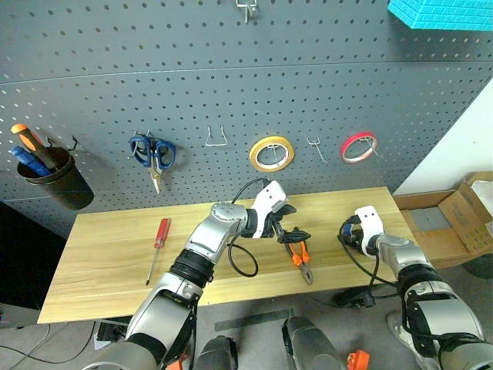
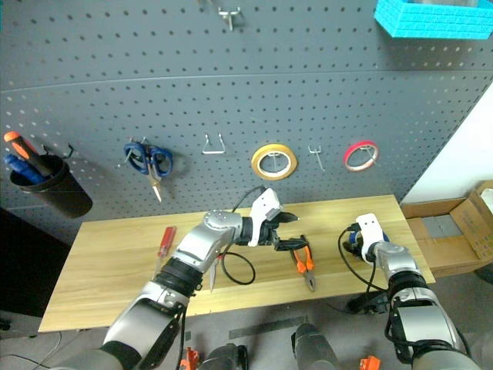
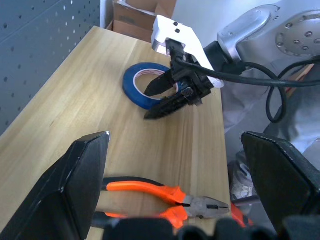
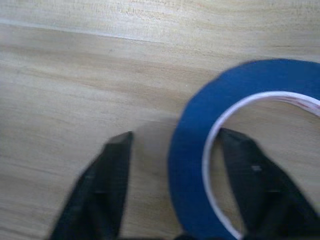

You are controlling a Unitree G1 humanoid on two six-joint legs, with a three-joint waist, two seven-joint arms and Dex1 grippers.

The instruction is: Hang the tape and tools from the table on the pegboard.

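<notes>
Right claw [image 4: 172,155] astride tape [image 4: 190,165] wall

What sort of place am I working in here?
Likely a workshop or tool bench: a grey pegboard with hooks holding scissors and tape rolls, above a wood-top table carrying pliers.

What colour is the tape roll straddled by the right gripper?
Blue with a white inner rim; the tape shows best in the right wrist view.

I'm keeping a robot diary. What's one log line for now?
right hand: straddling blue tape rim, one finger inside | left hand: open above pliers | screwdriver: on table
</notes>
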